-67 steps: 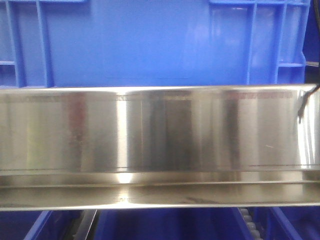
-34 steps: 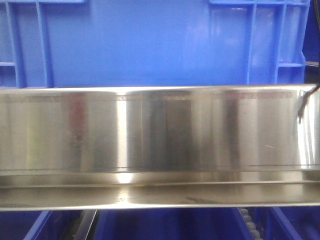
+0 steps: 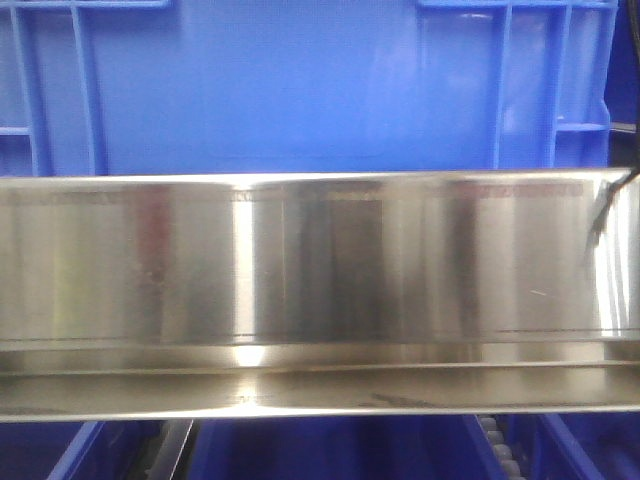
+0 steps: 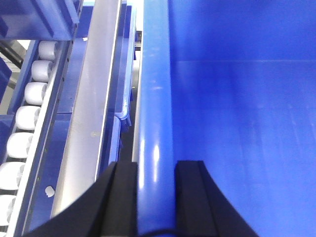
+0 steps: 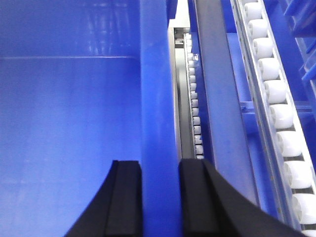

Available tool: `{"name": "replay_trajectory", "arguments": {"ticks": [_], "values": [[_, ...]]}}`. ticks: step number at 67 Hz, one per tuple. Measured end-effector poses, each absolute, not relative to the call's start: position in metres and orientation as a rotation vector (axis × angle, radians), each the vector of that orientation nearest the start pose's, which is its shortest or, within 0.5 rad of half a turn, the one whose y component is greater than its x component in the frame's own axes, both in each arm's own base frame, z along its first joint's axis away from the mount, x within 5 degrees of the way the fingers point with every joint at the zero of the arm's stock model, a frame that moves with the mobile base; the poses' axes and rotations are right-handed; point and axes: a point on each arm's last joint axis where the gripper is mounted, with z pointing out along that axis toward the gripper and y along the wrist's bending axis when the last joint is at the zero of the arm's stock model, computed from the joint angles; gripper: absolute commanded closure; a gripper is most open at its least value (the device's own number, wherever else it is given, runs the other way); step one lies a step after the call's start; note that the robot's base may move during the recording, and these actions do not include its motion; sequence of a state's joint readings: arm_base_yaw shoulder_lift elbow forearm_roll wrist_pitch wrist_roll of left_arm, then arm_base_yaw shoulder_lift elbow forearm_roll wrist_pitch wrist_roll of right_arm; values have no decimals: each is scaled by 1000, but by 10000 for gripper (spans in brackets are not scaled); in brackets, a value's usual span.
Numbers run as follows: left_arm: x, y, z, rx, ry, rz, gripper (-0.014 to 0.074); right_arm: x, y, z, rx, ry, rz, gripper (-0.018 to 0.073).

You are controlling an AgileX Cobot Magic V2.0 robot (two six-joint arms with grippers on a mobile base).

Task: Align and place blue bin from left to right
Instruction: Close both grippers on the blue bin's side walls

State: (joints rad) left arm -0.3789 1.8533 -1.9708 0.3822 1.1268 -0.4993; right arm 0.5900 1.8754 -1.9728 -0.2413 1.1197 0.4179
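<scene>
There is one blue bin (image 3: 300,90) and two grippers, one on each of its side walls.

The left gripper (image 4: 156,169) has two black fingers (image 4: 123,197) set only as far apart as the rim is thick. The rounded rim fills the gap between them and touches both, so the jaws pinch the bin's wall. The bin's smooth inside (image 4: 247,123) lies on the inner side of the jaws. On the outer side, just beside the outer finger, runs one grey metal strip (image 4: 89,113). Beyond that strip is one row of white rollers (image 4: 24,118).

The right gripper (image 5: 159,167) is set the same way. Its two fingers (image 5: 126,197) straddle the opposite wall, which fills the gap, so these jaws also pinch the bin. The bin's hollow (image 5: 64,123) is on the inner side. On the outer side there are two roller rows: a line of small rollers (image 5: 194,98) close to the wall, and a line of large rollers (image 5: 276,89) further out.

From the front, the bin's ribbed side stands directly above one broad steel rail (image 3: 320,260). One black cable (image 3: 605,210) hangs at the rail's right end.
</scene>
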Motion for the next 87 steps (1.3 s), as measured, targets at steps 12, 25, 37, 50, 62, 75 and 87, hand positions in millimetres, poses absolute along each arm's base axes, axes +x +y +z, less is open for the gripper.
{"name": "replay_trajectory", "arguments": {"ticks": [12,25,37,50,62,75,87], "values": [[393,-123,389,-86,2394,97,707,358,216,378,-254,2453,120,628],[393,-123,389,-86,2394,97,707,358,216,378,-254,2453,122,628],[392,-123,392,-96,2404,95,707,357,216,382,-247,2455,127,628],[387,-121,401,-122,2421,95,707,355,216,392,-228,2484,140,628],[384,-120,412,-136,2403,76,707,351,213,410,-210,2460,159,628],[374,-116,427,-144,2372,55,707,347,211,422,-183,2431,185,628],[361,-111,441,-155,2348,44,707,333,212,437,-192,2400,213,628]]}}
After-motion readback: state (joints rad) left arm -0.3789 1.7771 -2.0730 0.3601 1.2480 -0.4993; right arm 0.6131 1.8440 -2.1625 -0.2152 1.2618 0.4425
